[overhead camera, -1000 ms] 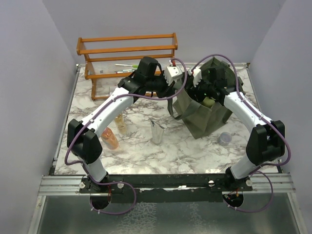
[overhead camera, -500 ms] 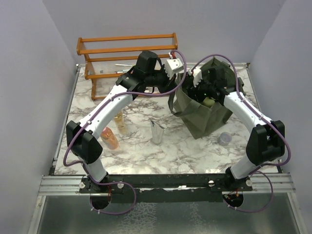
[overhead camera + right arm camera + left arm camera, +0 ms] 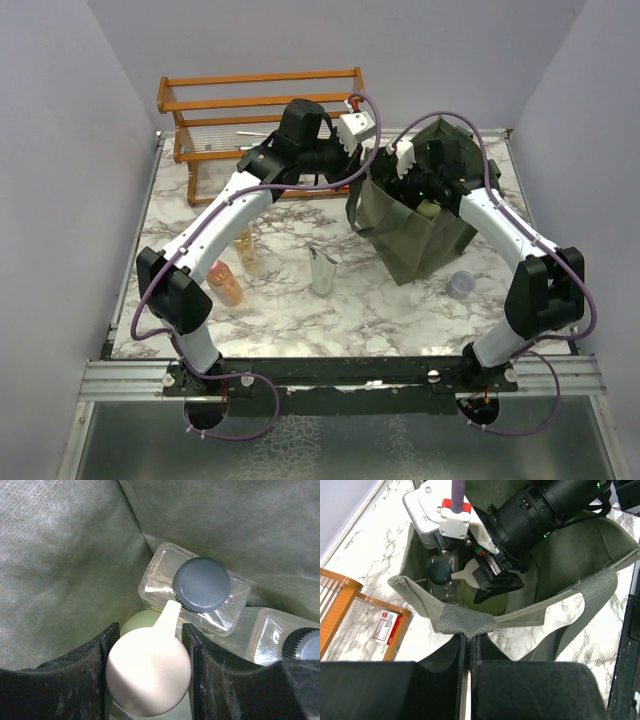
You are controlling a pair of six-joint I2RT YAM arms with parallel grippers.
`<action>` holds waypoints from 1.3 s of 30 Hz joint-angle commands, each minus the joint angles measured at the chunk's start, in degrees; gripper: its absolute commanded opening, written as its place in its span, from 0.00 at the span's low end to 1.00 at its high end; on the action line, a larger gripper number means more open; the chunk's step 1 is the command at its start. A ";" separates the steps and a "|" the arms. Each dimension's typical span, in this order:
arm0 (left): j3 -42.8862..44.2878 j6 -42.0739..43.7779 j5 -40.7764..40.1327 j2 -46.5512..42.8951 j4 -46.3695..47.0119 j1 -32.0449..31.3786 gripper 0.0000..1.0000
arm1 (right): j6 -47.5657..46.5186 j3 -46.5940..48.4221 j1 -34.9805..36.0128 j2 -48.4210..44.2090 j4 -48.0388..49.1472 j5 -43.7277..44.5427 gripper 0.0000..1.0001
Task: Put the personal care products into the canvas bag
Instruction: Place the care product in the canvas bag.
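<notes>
Inside the canvas bag [image 3: 560,570], your right gripper [image 3: 148,660] clamps 1 pale green bottle [image 3: 136,622]; left gripper [image 3: 468,652] pinches the rim [image 3: 465,622] so it gapes.

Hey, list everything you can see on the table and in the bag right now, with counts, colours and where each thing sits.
canvas bag: one, olive green, right of centre, open
pale green bottle: one, cream spout cap, inside the bag
clear bottles: two visible, dark caps, inside the bag
orange bottle: one, table's left part
amber bottle: one, just behind it
silver tube: one, table centre
lavender jar: one, nearer than the bag
wooden rack: one, orange, back left
table: one, white-grey marble
left fingers: black, pinching the bag's rim
right fingers: black, gripping the pale green bottle's cap
</notes>
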 commanded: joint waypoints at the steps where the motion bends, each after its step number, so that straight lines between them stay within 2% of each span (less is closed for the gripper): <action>1: 4.36 -1.93 2.93 -1.93 4.33 -0.04 0.00 | -0.38 2.32 0.51 -0.55 2.52 0.85 0.11; 11: 1.12 0.37 2.46 -2.94 3.58 -0.02 0.00 | -1.39 2.06 0.49 -0.08 1.33 -1.13 0.15; 18: -4.16 5.16 2.54 -4.41 2.09 -0.04 0.01 | -1.06 3.17 0.51 -0.61 -0.44 -4.15 0.34; 24: -8.05 6.17 2.25 -4.85 2.87 -0.04 0.01 | 0.47 4.88 0.49 -1.53 -0.64 -5.26 0.43; 27: -8.38 6.44 2.18 -4.68 3.11 -0.04 0.01 | 0.49 6.43 0.51 -1.64 -1.32 -5.02 0.55; 35: -8.39 6.59 2.16 -4.13 3.66 -0.04 0.01 | 0.11 9.18 0.51 -2.25 -3.38 -4.38 0.67; 39: -8.17 6.47 2.11 -3.97 3.90 -0.04 0.01 | -0.14 9.91 0.51 -2.74 -3.91 -2.57 0.70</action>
